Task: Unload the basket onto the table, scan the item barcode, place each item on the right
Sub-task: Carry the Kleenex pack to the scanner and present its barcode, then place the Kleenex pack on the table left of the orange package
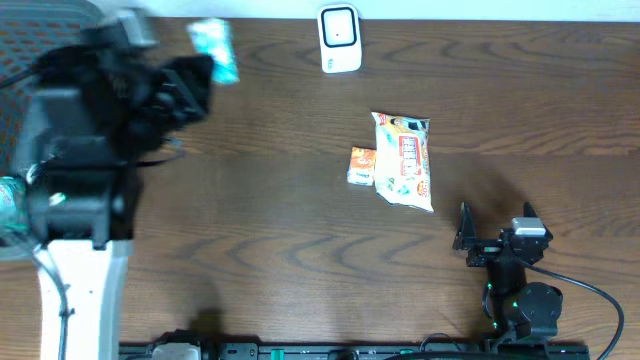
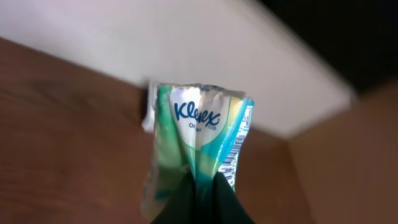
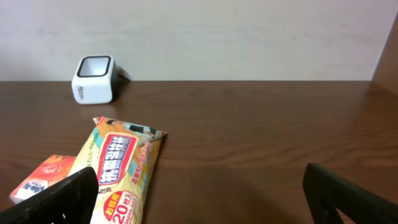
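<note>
While my left gripper (image 2: 200, 198) has its jaws pinched tight on one end of the Kleenex pack (image 2: 198, 140), the rest of the pack stands out beyond my fingertips, lifted clear of the table (image 2: 56, 137). Seen from overhead, the pack (image 1: 213, 48) pokes out just past that gripper (image 1: 195, 78), and the scanner (image 1: 340, 40) sits well off to its side along the far edge of the table.

I judge this pack to be light and soft: thin film over tissues. The wrapper is creased and gathered where I squeeze it, so it gives under pressure and does not hold its shape. The film looks glossy, and I expect it could slide between my pads if I swing fast. An end pinch like mine suits it, because the printed faces stay uncovered. The barcode (image 2: 231, 158) runs along one side edge of the pack, just beyond my fingertips and free of them. I would keep my hold low and away from that strip, and avoid squeezing harder, since more wrinkling could bend the bars.

My right gripper (image 3: 202, 202) has its jaws spread as wide as they go and holds nothing. Ahead of it and to one side lie a wipes packet (image 3: 118, 174) and a small orange packet (image 3: 40, 180), with the scanner (image 3: 94, 79) beyond them.
</note>
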Robot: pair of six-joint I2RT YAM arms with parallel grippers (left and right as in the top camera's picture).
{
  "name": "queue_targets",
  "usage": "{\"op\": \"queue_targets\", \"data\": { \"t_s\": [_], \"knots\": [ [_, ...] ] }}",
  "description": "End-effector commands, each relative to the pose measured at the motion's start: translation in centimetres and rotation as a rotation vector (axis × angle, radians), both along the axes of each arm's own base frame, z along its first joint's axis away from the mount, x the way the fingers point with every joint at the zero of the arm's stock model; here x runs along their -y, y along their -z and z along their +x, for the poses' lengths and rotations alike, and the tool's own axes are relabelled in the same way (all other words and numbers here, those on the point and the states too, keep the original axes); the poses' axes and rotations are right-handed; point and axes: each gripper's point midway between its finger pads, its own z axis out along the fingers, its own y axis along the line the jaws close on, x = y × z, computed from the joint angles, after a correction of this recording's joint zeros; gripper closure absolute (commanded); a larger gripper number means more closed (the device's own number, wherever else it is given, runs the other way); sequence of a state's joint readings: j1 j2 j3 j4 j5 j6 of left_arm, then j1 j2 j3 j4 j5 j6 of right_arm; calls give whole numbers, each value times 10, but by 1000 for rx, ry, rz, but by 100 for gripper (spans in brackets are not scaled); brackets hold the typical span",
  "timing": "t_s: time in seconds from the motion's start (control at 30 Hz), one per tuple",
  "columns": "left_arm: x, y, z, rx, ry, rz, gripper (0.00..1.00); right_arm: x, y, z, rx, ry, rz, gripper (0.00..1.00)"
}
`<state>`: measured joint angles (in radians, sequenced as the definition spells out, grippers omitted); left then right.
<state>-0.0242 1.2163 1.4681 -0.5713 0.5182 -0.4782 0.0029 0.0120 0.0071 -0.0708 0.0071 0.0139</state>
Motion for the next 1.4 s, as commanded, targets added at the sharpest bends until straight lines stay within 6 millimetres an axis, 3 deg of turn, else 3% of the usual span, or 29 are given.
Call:
{"op": "queue_targets", "data": {
  "t_s": [0.0,0.1,0.43,0.67,0.8,1.0,1.03,1.1,1.17,1.2,1.37],
  "knots": [
    [32,30,6,-50,100,114,93,2,1,0,-1,7,4,1],
    [51,75,14,-177,98,198,93,2,1,0,-1,7,4,1],
    [109,179,36,-397,203,317,93,2,1,0,-1,7,4,1],
    [131,258,48,-537,247,365,93,2,1,0,-1,7,4,1],
    [141,290,52,-578,264,382,92,2,1,0,-1,7,4,1],
    [153,307,61,-591,234,341,92,2,1,0,-1,7,4,1],
    [155,306,63,-580,234,337,86,2,1,0,-1,7,4,1],
    [156,304,66,-568,234,333,54,2,1,0,-1,7,4,1],
    [157,303,68,-559,233,330,32,2,1,0,-1,7,4,1],
    [157,302,68,-557,233,328,26,2,1,0,-1,7,4,1],
    [158,286,70,-527,237,309,27,2,1,0,-1,7,4,1]
  ]
}}
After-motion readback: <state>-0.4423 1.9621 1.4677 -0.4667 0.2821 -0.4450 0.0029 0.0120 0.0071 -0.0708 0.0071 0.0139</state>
